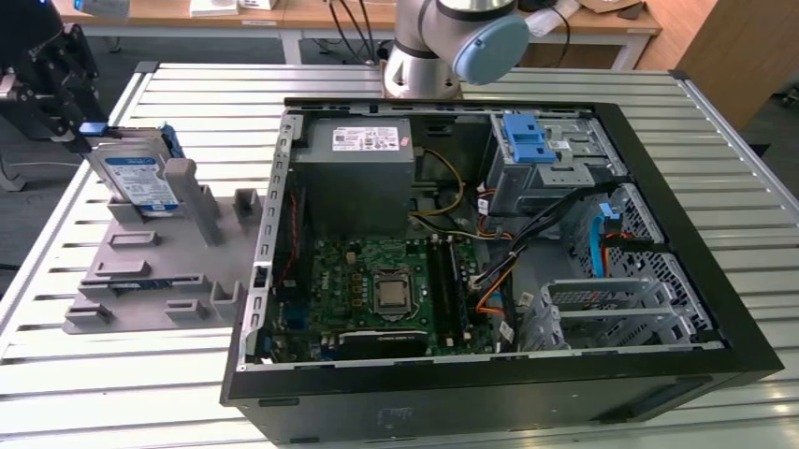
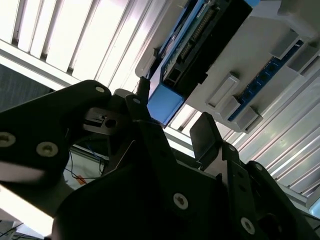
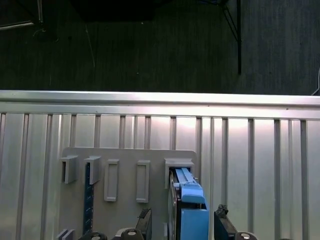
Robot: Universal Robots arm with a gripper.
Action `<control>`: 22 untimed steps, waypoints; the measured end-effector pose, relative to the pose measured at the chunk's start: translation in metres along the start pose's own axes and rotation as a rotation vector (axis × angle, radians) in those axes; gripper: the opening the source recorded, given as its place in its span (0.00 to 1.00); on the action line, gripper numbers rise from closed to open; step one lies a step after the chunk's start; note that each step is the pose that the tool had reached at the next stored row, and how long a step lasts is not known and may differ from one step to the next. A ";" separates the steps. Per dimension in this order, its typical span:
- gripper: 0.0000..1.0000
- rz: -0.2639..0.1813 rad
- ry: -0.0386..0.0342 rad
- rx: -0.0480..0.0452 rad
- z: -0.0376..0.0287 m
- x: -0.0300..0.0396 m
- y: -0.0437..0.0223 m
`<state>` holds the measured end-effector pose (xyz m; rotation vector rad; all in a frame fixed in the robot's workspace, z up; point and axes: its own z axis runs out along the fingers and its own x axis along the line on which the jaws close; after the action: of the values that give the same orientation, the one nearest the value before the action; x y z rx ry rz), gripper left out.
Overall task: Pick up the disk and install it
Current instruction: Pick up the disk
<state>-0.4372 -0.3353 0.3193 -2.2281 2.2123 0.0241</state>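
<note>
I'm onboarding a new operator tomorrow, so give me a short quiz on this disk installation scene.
1. In the exterior view, on which side of the computer case is the grey holder?
2. True or false: the disk already sits inside the case.
3. The tool is: A) shut on a cable; B) open, straddling the disk's blue frame; C) open above the motherboard.
Key: 1 the exterior view's left; 2 false; 3 B.
</note>
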 end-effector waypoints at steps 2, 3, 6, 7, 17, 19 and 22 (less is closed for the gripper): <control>0.60 0.000 0.0000 0.0000 0.0025 -0.0001 0.0007; 0.58 0.000 0.0000 -0.0001 0.0038 0.0000 0.0009; 0.51 0.000 0.0000 0.0000 0.0072 -0.0002 0.0011; 0.51 0.000 0.0000 -0.0001 0.0082 -0.0005 0.0011; 0.43 0.000 0.0000 -0.0002 0.0150 -0.0031 0.0026; 0.43 0.000 -0.0005 0.0001 0.0158 -0.0041 0.0026; 0.43 0.000 -0.0005 -0.0002 0.0159 -0.0042 0.0026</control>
<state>-0.4400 -0.3310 0.3035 -2.2280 2.2121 0.0249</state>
